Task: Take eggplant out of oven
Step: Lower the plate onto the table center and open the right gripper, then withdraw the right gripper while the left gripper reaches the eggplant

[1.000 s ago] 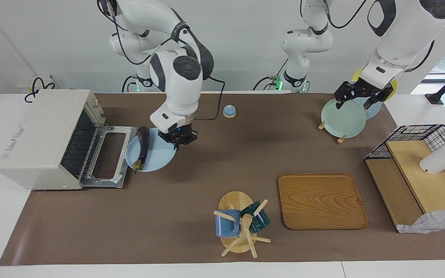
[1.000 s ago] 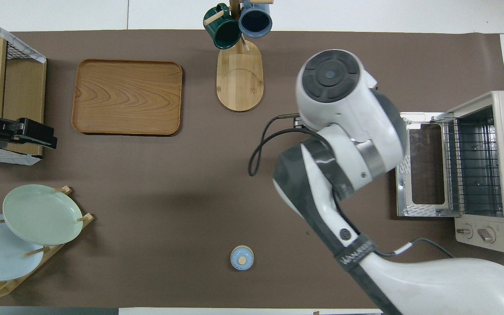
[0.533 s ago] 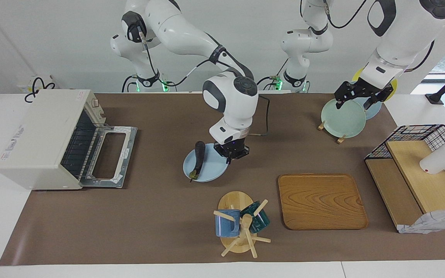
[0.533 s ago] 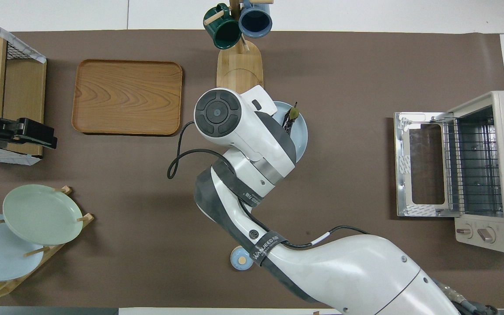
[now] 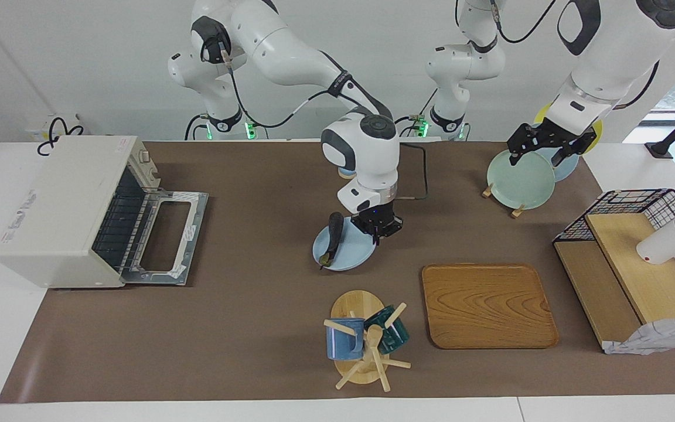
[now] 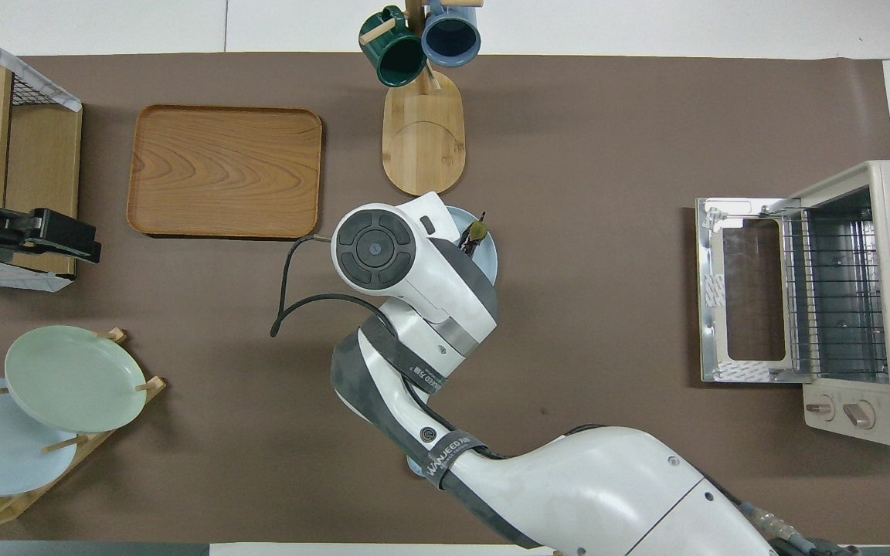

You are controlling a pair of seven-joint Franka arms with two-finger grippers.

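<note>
The dark purple eggplant (image 5: 334,230) lies on a light blue plate (image 5: 350,255), outside the oven. My right gripper (image 5: 378,230) is shut on that plate's rim, toward the left arm's end, over the brown mat in the middle of the table. In the overhead view the right arm covers most of the plate (image 6: 488,261); only the eggplant's green stem tip (image 6: 477,230) shows. The off-white oven (image 5: 71,205) stands at the right arm's end with its door (image 5: 164,237) folded down and its rack (image 6: 835,289) bare. My left gripper (image 5: 542,151) waits open near the plate rack.
A mug tree (image 5: 364,343) with two mugs and a wooden tray (image 5: 487,305) lie farther from the robots than the held plate. A rack with a green plate (image 5: 519,179) and a wire basket with wooden shelves (image 5: 636,258) stand at the left arm's end.
My right arm has carried the blue plate with the eggplant away from the open oven door to the middle of the table. The left arm has not moved.
</note>
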